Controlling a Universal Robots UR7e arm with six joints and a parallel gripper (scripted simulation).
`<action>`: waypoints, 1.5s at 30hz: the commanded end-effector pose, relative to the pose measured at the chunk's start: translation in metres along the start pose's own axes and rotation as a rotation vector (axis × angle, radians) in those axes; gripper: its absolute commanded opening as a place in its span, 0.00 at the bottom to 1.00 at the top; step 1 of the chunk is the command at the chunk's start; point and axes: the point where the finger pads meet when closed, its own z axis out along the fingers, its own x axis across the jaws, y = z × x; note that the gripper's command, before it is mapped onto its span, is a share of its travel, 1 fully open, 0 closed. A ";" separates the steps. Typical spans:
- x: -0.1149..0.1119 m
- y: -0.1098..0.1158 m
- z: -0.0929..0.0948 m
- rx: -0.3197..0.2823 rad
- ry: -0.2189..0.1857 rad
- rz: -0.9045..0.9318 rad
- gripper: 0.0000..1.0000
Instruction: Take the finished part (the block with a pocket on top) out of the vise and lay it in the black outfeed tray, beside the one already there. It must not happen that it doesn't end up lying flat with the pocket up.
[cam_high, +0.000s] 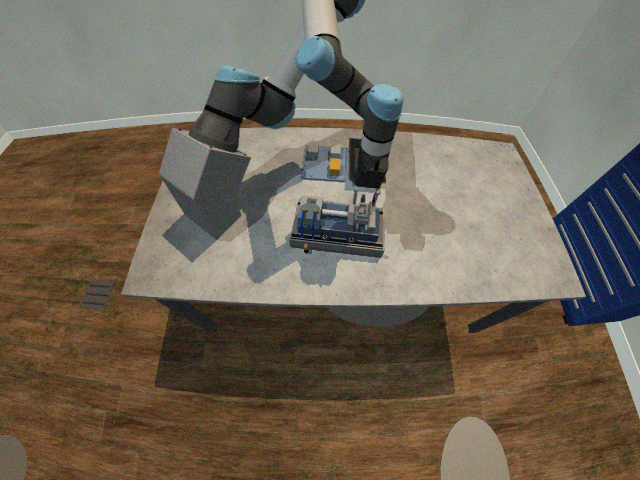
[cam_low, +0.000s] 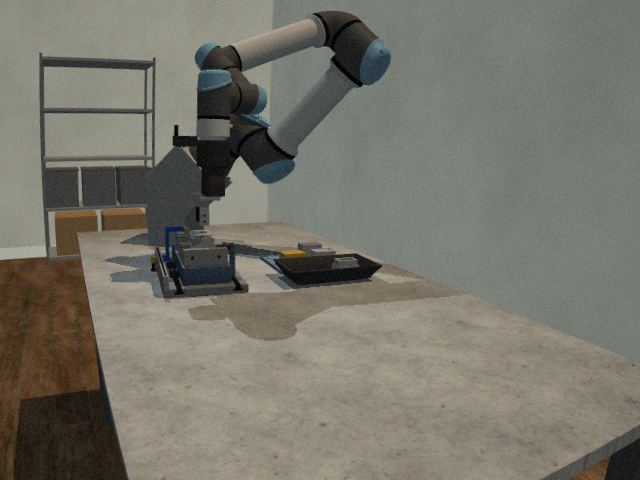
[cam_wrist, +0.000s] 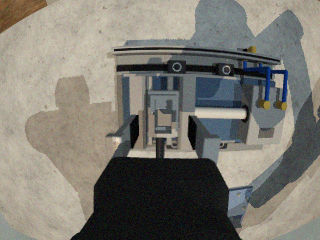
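The finished part (cam_high: 362, 210) (cam_wrist: 162, 112), a grey block with a pocket on top, sits clamped between the jaws of the blue and grey vise (cam_high: 320, 232) (cam_low: 199, 268) (cam_wrist: 220, 94) at mid table. My gripper (cam_high: 366, 198) (cam_low: 202, 214) (cam_wrist: 163, 125) is open and empty. It hangs straight above the part, with one finger on each side of it in the wrist view. The black outfeed tray (cam_high: 352, 150) (cam_low: 310, 276) lies behind the vise, mostly hidden by the arm in the top view. It holds one grey pocketed block (cam_low: 345, 261).
A blue mat (cam_high: 316, 173) beside the tray carries a yellow block (cam_high: 334, 165) (cam_low: 292, 253) and a grey block (cam_high: 312, 152) (cam_low: 310, 246). The robot's grey pedestal (cam_high: 204, 175) stands at the table's back left. A blue crate (cam_high: 604, 242) stands off the right edge.
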 end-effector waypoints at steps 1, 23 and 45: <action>-0.001 -0.001 0.006 0.001 -0.001 0.000 1.00; -0.001 -0.001 0.029 0.001 -0.001 0.000 1.00; -0.001 -0.001 0.029 0.001 -0.001 0.000 1.00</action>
